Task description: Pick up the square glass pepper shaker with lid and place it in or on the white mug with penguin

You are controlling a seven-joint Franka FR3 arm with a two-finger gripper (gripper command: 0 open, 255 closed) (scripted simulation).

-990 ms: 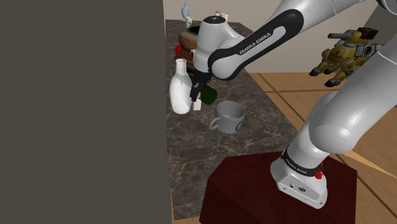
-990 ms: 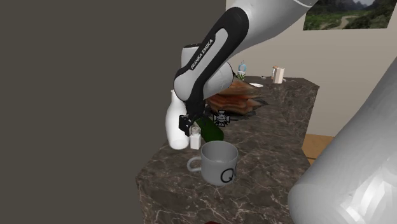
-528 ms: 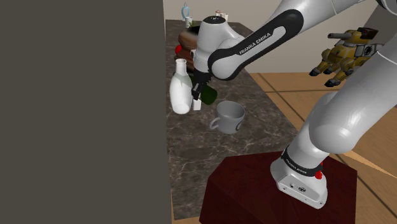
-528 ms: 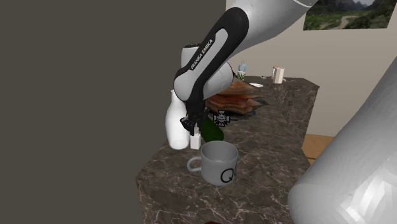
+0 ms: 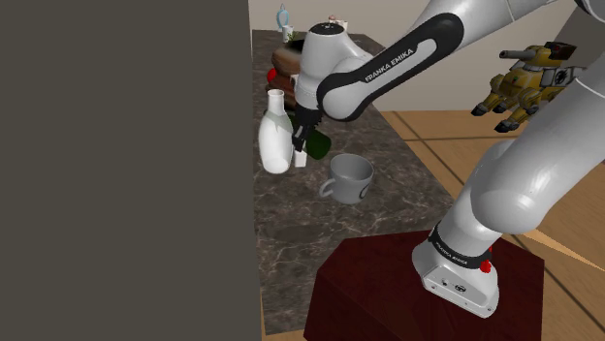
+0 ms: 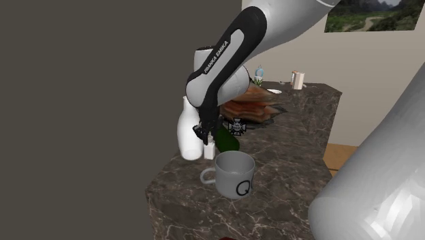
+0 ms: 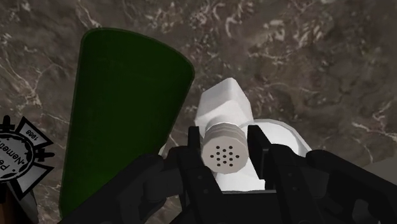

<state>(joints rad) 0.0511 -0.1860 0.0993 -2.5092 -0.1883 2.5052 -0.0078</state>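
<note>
On arm [image 5: 388, 68], FRANKA EMIKA lettering, pincer [image 7: 224, 156] clasping shaker [image 7: 222, 104]

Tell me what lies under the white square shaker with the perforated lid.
Dark marbled countertop shows around the white square shaker. Its base is in view, standing on the countertop.

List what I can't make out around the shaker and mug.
White square shaker with perforated lid: lid covered by the black gripper in both exterior views.
Pale mug: black marking curves out of sight in second exterior view; penguin unconfirmed.
Small pale-blue object far back: shoulder view, too small to identify.
</note>
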